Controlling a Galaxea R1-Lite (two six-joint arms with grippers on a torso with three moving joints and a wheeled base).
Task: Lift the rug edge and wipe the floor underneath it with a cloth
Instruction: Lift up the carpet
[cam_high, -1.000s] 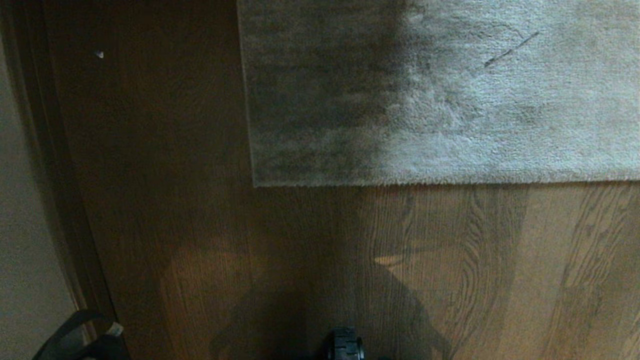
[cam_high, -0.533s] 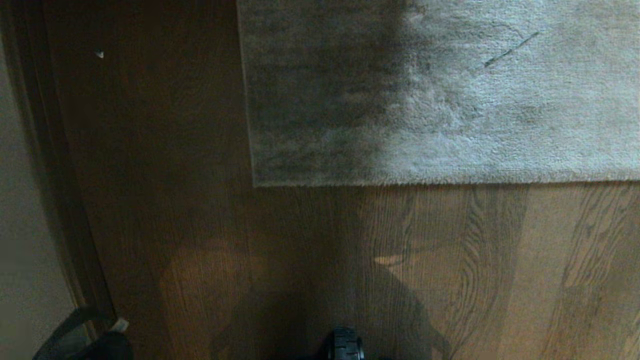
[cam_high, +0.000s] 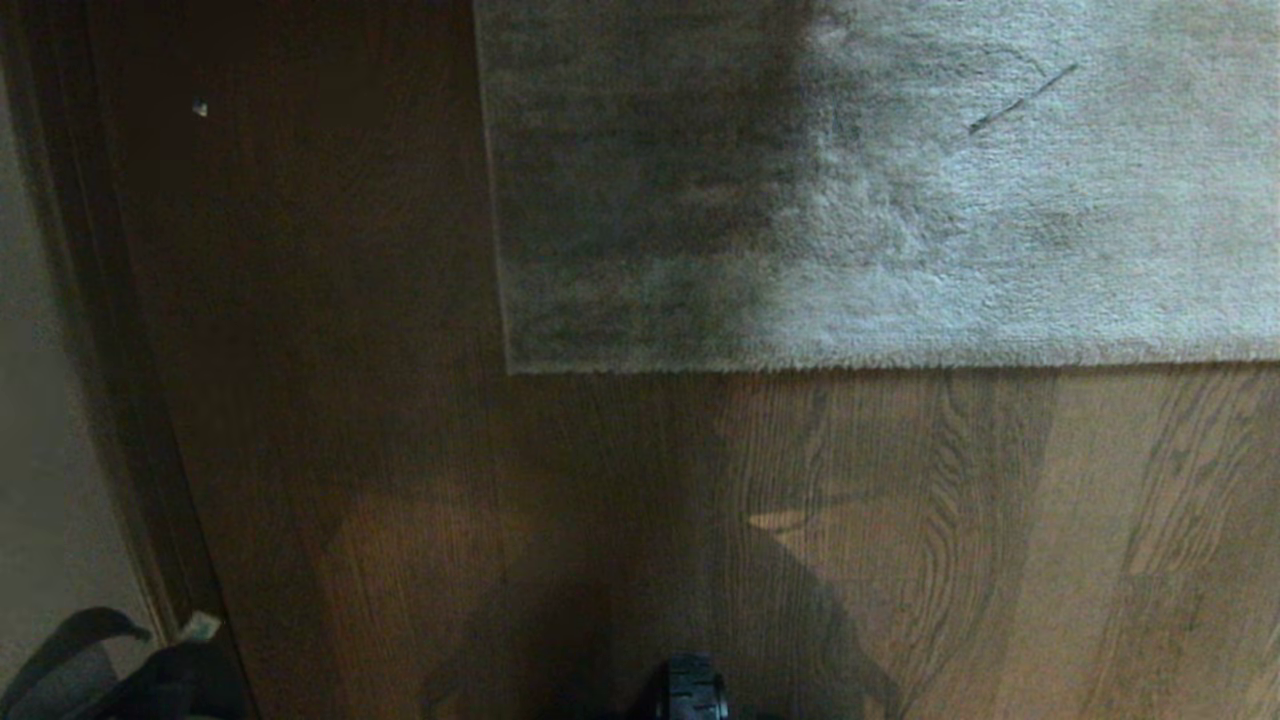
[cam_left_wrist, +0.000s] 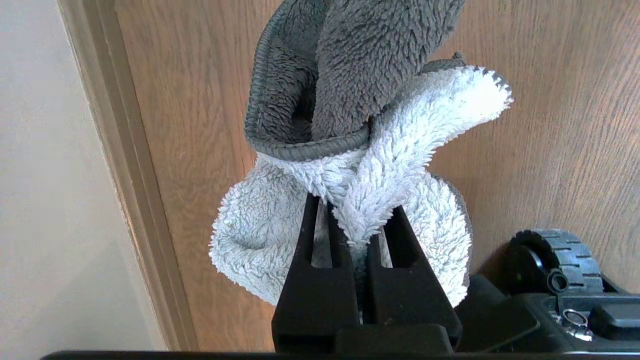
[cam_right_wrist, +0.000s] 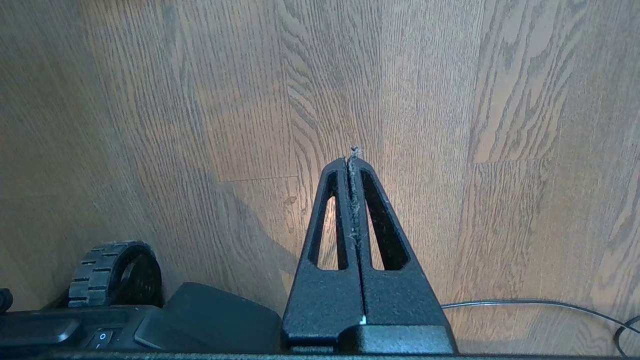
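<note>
The left hand is clamped on the cloth, whose grey end points away from the fingers over the floor. The right hand is closed and empty. The rug edge lies flat, running side to side in the head view.

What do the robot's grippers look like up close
Both are matt black with a grainy finish. The left gripper and right gripper each have two tapered fingers with a long slot cut through, together forming a narrow triangle on a blocky black base. Grey lint clings along the right one's seam, and a small white mark sits near its base. A thin black cable runs beside it.
</note>
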